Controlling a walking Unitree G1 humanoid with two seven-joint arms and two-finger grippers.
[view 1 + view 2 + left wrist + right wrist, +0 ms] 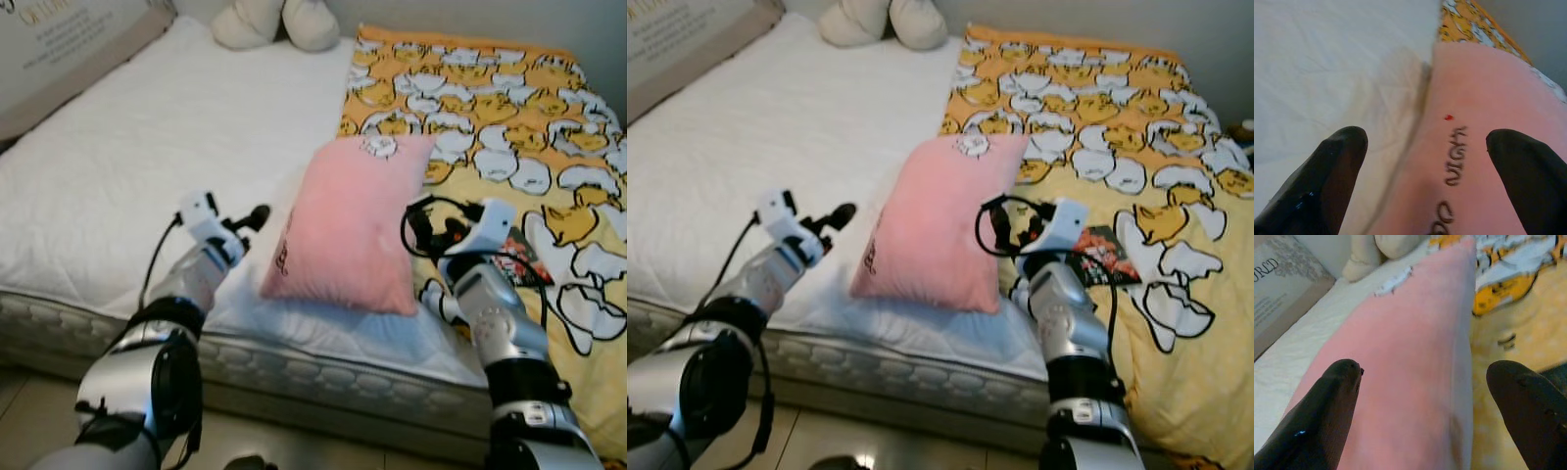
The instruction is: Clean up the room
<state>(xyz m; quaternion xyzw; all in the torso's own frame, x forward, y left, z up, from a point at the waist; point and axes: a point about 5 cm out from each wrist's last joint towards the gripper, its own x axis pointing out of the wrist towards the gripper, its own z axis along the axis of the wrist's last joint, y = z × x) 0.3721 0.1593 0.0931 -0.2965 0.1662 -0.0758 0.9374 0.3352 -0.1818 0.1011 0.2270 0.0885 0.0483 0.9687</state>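
A pink pillow [351,221] with dark lettering lies on the white mattress [127,157], near its front edge and partly over the yellow duck-print blanket [509,127]. My left gripper [257,217] hovers at the pillow's left edge, open, its fingers [1327,181] straddling the seam where pillow [1484,132] meets sheet. My right gripper [419,223] is at the pillow's right edge, open, with the pillow [1415,362] between its spread fingers [1327,406]. Neither gripper holds anything.
A cream plush toy [276,22] sits at the head of the bed. A large printed pillow leans at the far left. A dark printed packet [519,257] lies on the blanket by my right wrist. Floor tiles show below the mattress edge.
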